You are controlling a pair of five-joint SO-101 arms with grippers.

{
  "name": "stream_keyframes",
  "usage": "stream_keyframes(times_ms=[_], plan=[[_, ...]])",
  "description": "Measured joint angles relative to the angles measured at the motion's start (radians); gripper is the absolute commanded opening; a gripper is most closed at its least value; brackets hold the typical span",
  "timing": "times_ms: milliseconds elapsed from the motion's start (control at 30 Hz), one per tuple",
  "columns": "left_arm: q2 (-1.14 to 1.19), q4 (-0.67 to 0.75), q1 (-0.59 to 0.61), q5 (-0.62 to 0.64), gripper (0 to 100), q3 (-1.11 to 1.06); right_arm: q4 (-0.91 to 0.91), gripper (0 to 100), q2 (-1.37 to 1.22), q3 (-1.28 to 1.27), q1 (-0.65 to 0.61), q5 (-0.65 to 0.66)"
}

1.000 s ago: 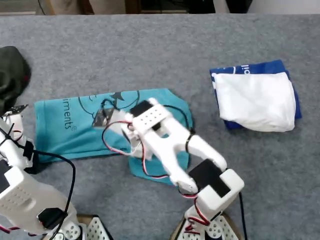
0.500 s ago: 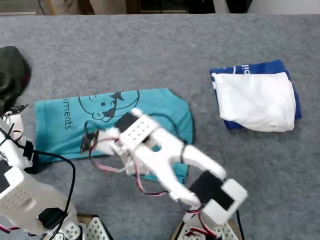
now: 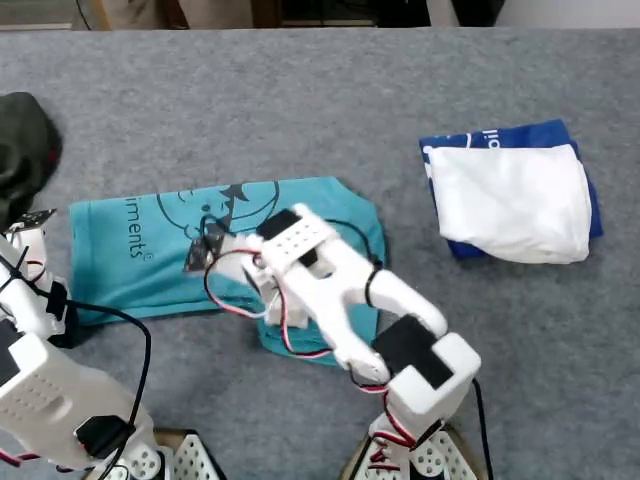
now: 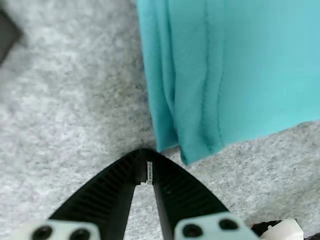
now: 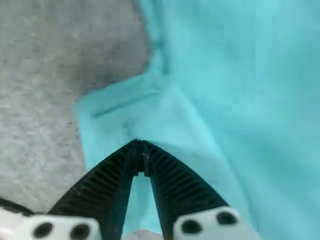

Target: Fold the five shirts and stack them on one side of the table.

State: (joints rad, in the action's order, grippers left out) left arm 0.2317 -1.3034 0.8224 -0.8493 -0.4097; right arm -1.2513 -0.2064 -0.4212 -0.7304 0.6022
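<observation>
Teal shirt (image 3: 140,250): flat on the table (image 3: 300,100), left of centre, with a flap poking out at its lower edge.
Right tool (image 5: 141,150): tips pressed together over that flap, probably to tuck it in. I can't tell whether cloth is caught.
Left tool (image 4: 145,155): pressed together, empty, beside the shirt's lower-left corner.
Stack: white shirt (image 3: 510,205) on blue shirt (image 3: 520,135), far right.

The table (image 3: 300,110) has a grey, felt-like top. 1 teal shirt (image 3: 120,260) lies spread left of centre, its near edge doubled over. Well apart on the right, 1 folded blue shirt (image 3: 520,135) lies flat with 1 folded white shirt (image 3: 515,200) on it. 1 dark garment (image 3: 22,150) sits bunched at the left edge.
</observation>
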Motion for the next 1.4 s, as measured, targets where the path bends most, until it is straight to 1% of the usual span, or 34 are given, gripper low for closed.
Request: stream_keyframes(times_ms=[200,500,633,833,867,967,1033,1133,1200,1400], plan=[[0.0,0.0,0.0,0.0,2,0.0,-0.023,0.2,-0.002,-0.046,-0.063,0.0],[0.0,0.0,0.0,0.0,2,0.0,-0.068,0.2,0.005,-0.052,-0.077,0.0],[0.0,0.0,0.0,0.0,2,0.0,-0.112,0.2,0.124,-0.055,-0.078,0.0],[0.0,0.0,0.0,0.0,2,0.0,-0.118,0.8,0.354,-0.083,-0.078,0.0],[0.0,0.0,0.0,0.0,2,0.0,-0.112,2.0,0.365,-0.1,-0.078,0.0],[0.0,0.0,0.0,0.0,2,0.0,-0.081,10.7,0.382,-0.18,-0.078,0.0],[0.0,0.0,0.002,0.0,2,0.0,-0.031,13.5,0.388,-0.259,-0.078,0.0],[0.0,0.0,0.003,0.0,2,0.0,0.097,13.6,0.393,-0.388,-0.061,0.0],[0.0,0.0,0.011,0.0,2,0.0,0.15,13.7,0.393,-0.427,-0.064,0.0],[0.0,0.0,0.012,0.0,2,0.0,0.175,13.9,0.393,-0.44,-0.061,0.0]])
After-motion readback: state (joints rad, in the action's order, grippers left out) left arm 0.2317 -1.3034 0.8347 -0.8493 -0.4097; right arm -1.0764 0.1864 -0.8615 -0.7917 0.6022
